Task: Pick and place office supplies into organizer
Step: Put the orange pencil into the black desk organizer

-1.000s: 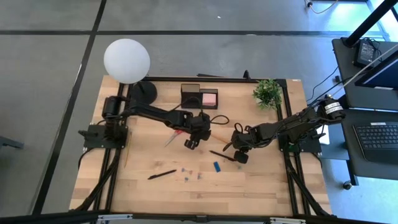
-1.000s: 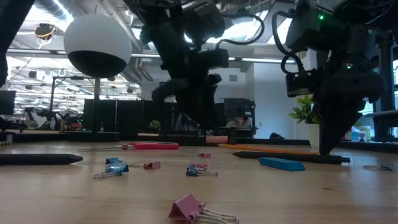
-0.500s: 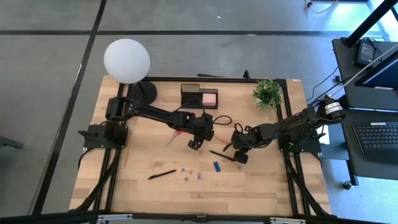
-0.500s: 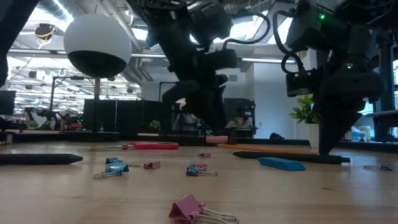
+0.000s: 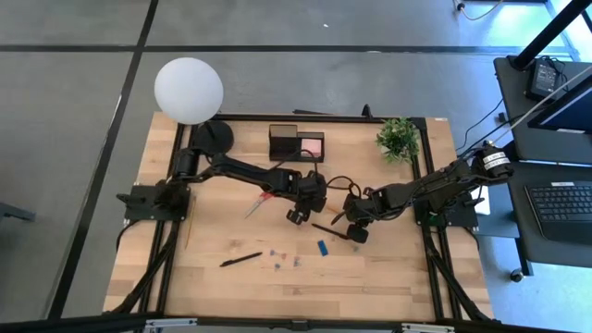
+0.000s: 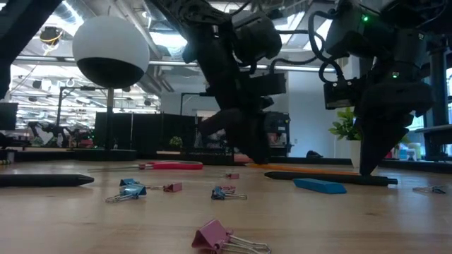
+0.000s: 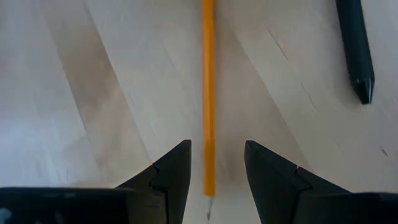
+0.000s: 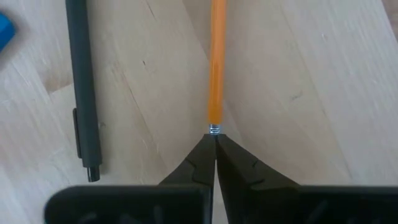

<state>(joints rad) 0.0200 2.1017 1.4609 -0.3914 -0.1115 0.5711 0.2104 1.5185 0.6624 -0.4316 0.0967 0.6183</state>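
An orange pencil (image 7: 208,93) lies flat on the wooden table near its middle. My left gripper (image 7: 214,171) is open low over the pencil's sharpened end, one finger on each side of it and touching nothing. My right gripper (image 8: 214,140) is shut, its tips at the pencil's other end. In the high view the left gripper (image 5: 296,217) and the right gripper (image 5: 356,233) face each other. A black pen (image 8: 81,93) and a blue block (image 5: 322,247) lie beside the pencil. The black organizer (image 5: 284,141) stands at the far edge, with a pink pad (image 5: 312,145) in it. My right gripper's shut fingertips meet the pencil's metal-ferrule end (image 8: 214,129), coming steeply from above and in line with the pencil. Whether they press on that end or only stand against it, I cannot tell. The pencil lies flat on the table.
Red-handled scissors (image 5: 264,197) lie left of the left gripper. Another black pen (image 5: 240,260) and several small clips (image 6: 131,189) lie nearer the front edge, a pink clip (image 6: 219,236) closest. A globe lamp (image 5: 189,90) and a plant (image 5: 398,139) stand at the far corners.
My left gripper has gone toward the table's right edge and down, coming low over the pencil's sharpened end, still open. My right gripper and the pencil have kept still.
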